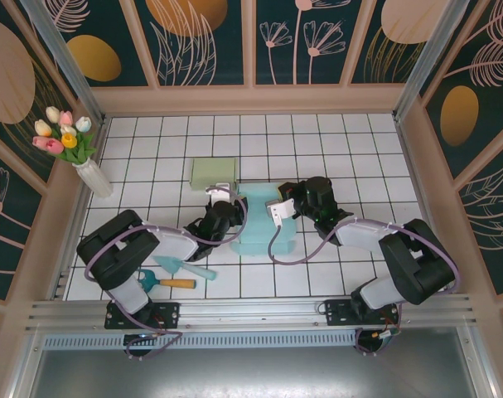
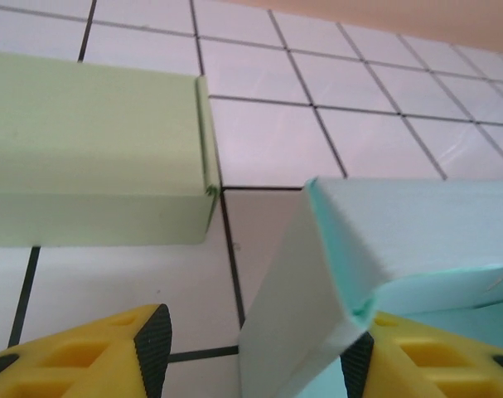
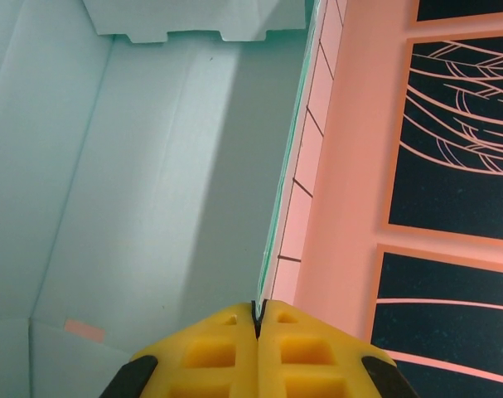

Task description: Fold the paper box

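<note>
Paper box [image 1: 263, 222], pale teal and only half formed, lay in the middle of the tiled table [image 1: 359, 157], just in front of a closed green box [image 1: 214, 172] and between the two arms. The right gripper [image 3: 258, 319] was closed tight on the thin top edge of the box's right-hand wall, holding it upright. Its wrist view looked along the inside of the box to a notched end flap [image 3: 197, 21]. The left gripper [image 2: 255, 348] had its jaws apart around a corner of a raised panel [image 2: 317, 274] on the box's left side. That corner sat close against one finger [image 2: 433, 356], and bare table showed between it and the other finger, so nothing was gripped there.

The step in hand looked to be standing up and setting the left wall. To do it well, the right pinch ought to serve as the anchor, since thin card would likely spring flat if freed. The left jaws would want to close below the corner, square to the crease, because the tip could crumple. Any push should go inward along the fold line. A sideways shove risked sliding the whole box toward the green one.
</note>
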Motion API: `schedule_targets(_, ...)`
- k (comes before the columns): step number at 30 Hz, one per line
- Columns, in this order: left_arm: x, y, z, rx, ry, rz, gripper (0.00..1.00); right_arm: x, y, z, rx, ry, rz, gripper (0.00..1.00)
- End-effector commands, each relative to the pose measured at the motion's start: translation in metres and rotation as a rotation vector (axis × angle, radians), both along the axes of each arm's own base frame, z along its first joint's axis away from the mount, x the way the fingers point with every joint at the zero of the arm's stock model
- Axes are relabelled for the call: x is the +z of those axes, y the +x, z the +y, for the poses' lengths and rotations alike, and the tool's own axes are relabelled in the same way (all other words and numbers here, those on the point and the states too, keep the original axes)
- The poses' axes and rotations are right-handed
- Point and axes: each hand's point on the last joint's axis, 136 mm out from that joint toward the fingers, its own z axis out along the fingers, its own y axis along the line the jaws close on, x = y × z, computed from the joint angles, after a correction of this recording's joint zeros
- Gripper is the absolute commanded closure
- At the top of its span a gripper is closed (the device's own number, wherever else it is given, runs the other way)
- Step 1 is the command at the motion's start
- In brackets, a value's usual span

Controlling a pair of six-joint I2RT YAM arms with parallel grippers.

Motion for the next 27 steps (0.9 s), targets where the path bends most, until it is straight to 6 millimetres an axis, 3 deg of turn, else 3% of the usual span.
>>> schedule_targets(1,0.022,0.003,-0.002,-0.026,-0.010,-0.057,0.42,-0.019,-0.002,-0.008,-0.028,-0.038,0.087,1.00)
schedule_targets(14,0.015,0.016,-0.013,-0.029,0.041,-0.062,0.42,-0.015,-0.003,-0.007,-0.018,-0.021,0.091,1.00)
schedule_targets(16,0.004,0.019,-0.015,-0.028,0.062,-0.058,0.43,-0.015,-0.004,-0.007,-0.012,-0.017,0.095,1.00)
schedule_targets(21,0.002,0.027,-0.015,-0.009,0.092,-0.095,0.55,-0.016,-0.007,-0.005,0.001,-0.014,0.110,1.00)
schedule_targets(23,0.003,0.029,-0.010,0.024,0.097,-0.111,0.57,-0.017,-0.008,-0.005,0.002,-0.013,0.115,1.00)
schedule_targets(27,0.000,0.036,0.007,0.139,0.116,-0.116,0.71,-0.020,-0.007,-0.005,-0.004,-0.017,0.120,1.00)
